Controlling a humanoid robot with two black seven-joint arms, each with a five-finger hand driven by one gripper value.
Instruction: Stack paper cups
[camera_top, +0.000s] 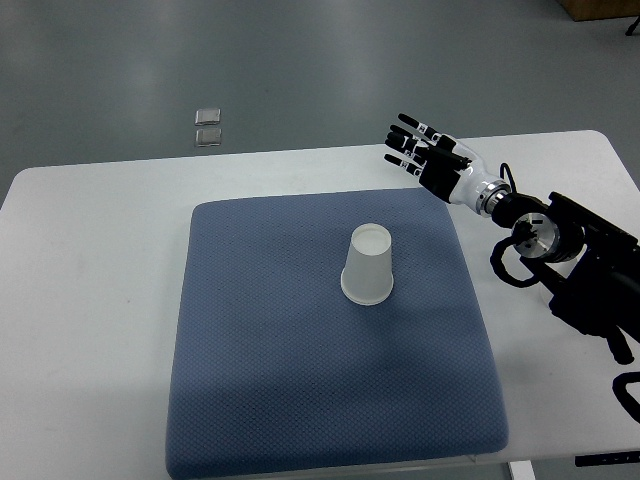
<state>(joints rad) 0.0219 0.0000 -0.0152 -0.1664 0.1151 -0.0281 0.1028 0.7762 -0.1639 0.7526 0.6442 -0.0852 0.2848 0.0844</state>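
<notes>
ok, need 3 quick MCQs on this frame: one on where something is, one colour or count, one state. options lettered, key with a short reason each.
1. Where does the paper cup stand?
A. On the bare white table, left of the mat
B. On the blue mat, near its upper middle
C. On the floor beyond the table

2. How many cups or cup stacks stand on the blue mat?
A. One
B. Three
C. Five

3. What is the state of the right hand?
A. Closed around the cup
B. Open, fingers spread, holding nothing
C. Pressed flat on the mat

Key:
1 B: the cup sits on the mat, mouth down, above its centre.
2 A: only one cup shape shows; whether others are nested in it cannot be told.
3 B: the hand is over the white table, beyond the mat's far right corner, apart from the cup, fingers extended.
</notes>
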